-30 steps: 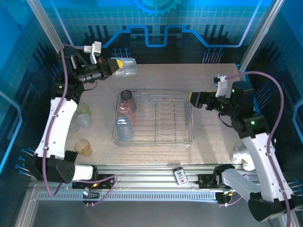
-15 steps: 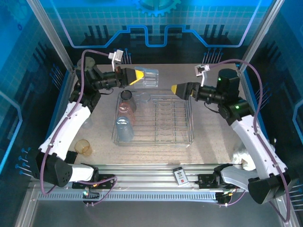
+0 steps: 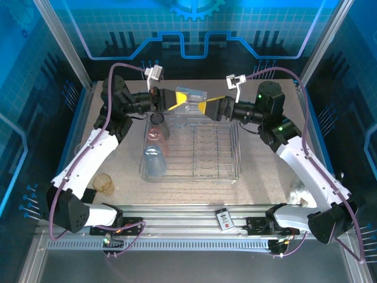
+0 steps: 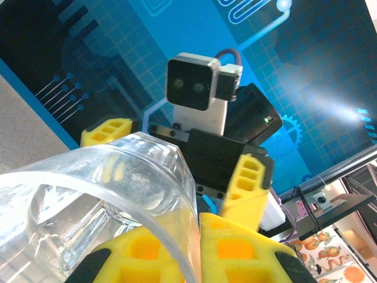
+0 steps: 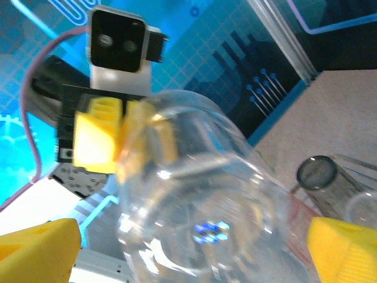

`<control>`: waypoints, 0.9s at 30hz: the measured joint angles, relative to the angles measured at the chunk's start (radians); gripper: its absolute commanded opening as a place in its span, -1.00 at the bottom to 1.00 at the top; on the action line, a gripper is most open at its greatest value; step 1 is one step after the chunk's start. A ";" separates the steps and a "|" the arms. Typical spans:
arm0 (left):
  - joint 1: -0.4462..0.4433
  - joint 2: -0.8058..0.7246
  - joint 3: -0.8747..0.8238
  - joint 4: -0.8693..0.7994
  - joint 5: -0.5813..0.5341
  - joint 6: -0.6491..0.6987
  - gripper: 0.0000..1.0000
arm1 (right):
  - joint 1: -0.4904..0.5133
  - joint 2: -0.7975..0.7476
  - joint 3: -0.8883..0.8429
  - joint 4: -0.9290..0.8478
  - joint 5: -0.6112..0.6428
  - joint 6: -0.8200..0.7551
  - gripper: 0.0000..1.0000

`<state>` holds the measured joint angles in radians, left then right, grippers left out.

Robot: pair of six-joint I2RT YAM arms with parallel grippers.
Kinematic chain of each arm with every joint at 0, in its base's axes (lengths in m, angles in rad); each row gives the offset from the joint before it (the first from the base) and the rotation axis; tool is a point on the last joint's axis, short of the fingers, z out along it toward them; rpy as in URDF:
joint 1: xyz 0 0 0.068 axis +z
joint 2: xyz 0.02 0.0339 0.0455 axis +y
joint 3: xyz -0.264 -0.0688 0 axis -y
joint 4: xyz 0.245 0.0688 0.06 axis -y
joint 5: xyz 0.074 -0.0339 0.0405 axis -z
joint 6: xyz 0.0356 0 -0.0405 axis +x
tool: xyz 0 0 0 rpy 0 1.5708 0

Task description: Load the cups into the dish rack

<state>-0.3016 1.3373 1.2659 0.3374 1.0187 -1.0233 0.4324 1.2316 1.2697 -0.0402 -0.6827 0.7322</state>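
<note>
A clear cup (image 3: 191, 99) hangs on its side above the far edge of the dish rack (image 3: 235, 154), with my left gripper (image 3: 177, 100) shut on its rim. In the left wrist view the cup (image 4: 112, 194) has its wall pinched between the yellow fingers (image 4: 259, 247). My right gripper (image 3: 205, 108) faces it from the right, open, its fingers (image 5: 35, 247) standing wide on either side of the cup's base (image 5: 206, 206). Inside the rack's left end are a smoky grey cup (image 3: 157, 119), a pink cup (image 3: 156, 135), a light blue cup (image 3: 155, 160) and a clear cup (image 3: 180, 122).
An amber cup (image 3: 103, 183) stands on the table near the left front. A small black-and-white card (image 3: 224, 219) lies on the front rail. The rack's plate dividers (image 3: 209, 147) hold nothing.
Both arms swung in over the rack's far edge. The left carried the clear cup rightward; the right gripper came left to the cup's base with its jaws wide.
</note>
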 measured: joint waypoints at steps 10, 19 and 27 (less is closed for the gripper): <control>-0.003 0.008 -0.014 0.067 0.000 -0.047 -1.00 | 0.034 0.056 -0.007 0.087 -0.011 0.036 0.89; -0.003 0.016 -0.029 0.110 0.000 -0.075 -1.00 | 0.047 0.089 -0.006 0.092 -0.019 0.061 0.52; 0.002 0.018 -0.049 0.150 -0.003 -0.098 -0.74 | 0.047 0.091 -0.005 0.082 -0.014 0.053 0.12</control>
<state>-0.3000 1.3548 1.2171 0.4877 1.0153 -1.1213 0.4789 1.3224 1.2644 0.0418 -0.6964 0.7856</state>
